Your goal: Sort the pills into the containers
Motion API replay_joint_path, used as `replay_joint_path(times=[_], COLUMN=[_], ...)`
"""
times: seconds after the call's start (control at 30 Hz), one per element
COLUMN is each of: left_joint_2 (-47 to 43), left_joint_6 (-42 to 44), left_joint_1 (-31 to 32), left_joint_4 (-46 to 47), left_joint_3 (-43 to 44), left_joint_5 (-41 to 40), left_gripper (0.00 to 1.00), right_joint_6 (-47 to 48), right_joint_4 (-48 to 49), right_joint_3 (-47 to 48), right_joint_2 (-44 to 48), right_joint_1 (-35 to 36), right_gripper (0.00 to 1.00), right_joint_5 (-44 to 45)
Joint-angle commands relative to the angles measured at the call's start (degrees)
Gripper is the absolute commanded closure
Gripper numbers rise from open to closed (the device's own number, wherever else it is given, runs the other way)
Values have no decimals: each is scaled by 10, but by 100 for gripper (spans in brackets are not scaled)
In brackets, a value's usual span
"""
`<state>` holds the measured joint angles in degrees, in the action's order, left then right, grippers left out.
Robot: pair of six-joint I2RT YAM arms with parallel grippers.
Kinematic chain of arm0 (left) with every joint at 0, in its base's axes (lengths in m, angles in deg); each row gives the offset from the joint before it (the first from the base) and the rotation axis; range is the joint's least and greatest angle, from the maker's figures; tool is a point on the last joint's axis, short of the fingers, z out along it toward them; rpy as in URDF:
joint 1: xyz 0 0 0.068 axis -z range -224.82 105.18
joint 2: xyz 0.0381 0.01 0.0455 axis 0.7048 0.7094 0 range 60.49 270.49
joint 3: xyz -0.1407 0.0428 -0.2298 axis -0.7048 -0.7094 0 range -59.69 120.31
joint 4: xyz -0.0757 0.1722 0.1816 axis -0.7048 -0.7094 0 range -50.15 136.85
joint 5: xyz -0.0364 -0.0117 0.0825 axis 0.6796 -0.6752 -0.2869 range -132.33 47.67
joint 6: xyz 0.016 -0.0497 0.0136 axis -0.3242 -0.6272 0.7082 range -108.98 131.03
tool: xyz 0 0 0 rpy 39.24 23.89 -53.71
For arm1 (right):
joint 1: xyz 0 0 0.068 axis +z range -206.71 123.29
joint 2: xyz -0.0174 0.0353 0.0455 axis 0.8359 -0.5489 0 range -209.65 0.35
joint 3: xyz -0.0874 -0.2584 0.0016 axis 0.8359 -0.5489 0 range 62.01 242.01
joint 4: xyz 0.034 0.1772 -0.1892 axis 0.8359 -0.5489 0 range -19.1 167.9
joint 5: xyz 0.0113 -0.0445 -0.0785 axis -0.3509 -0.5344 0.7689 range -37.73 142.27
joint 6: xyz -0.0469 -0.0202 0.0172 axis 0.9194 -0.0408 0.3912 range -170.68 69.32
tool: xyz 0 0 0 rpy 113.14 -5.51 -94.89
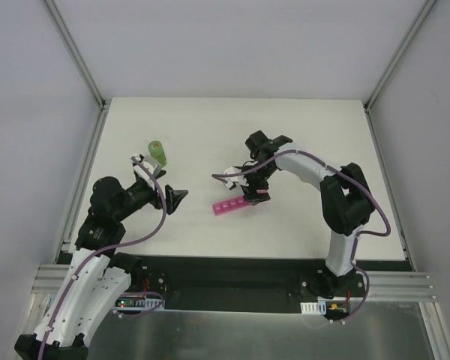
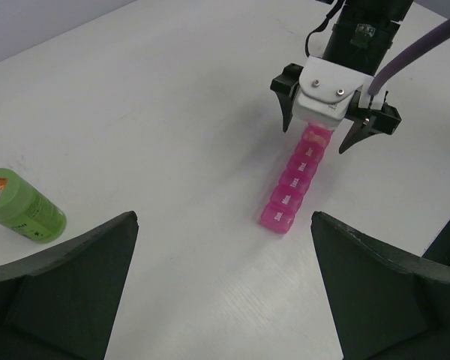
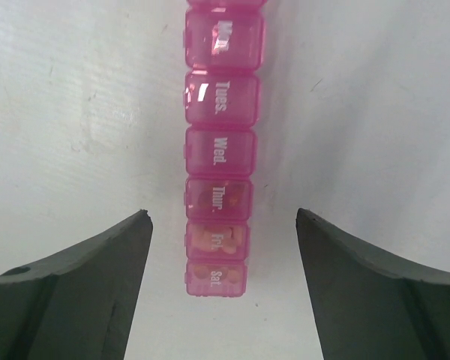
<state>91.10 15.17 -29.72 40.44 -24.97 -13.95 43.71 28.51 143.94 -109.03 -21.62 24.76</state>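
The containers (image 3: pixel 219 157) are a bright-pink strip of day-labelled compartments lying flat on the white table, all lids down. Pale pills (image 3: pixel 217 238) show through the lids of the Thur., Fri. and Sat. compartments. My right gripper (image 3: pixel 221 217) hangs open over the Sat. end, one finger on each side of the strip and touching nothing. In the top view the containers (image 1: pixel 231 205) lie mid-table with the right gripper (image 1: pixel 249 196) at their right end. My left gripper (image 2: pixel 223 225) is wide open and empty, a short way off the Sun. end of the containers (image 2: pixel 291 187).
A green bottle (image 1: pixel 158 153) rests on the table behind the left arm, also at the left edge of the left wrist view as the green bottle (image 2: pixel 22 210). Metal frame rails (image 1: pixel 82 172) border the white table.
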Motion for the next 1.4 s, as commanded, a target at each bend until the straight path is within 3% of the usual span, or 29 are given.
replay_joint_path(times=[0.0,0.17,0.4,1.37], left_joint_2=[-2,-4,-7,-12], left_joint_6=[16,18,20,26], left_joint_1=[8,11,12,17], left_joint_4=[22,24,25,25], left_joint_3=[-7,-10,-11,-13], left_joint_5=[28,33,33,33], left_gripper=[1,1,1,1], right_joint_6=[-61,-76,-74,-64], right_joint_4=[34,111,133,128], right_joint_3=[-8,-42,-62,-76], right_joint_2=[34,38,28,0], right_joint_1=[18,41,51,64], right_gripper=[19,18,18,43], right_joint_5=[-77,-28,-10,11])
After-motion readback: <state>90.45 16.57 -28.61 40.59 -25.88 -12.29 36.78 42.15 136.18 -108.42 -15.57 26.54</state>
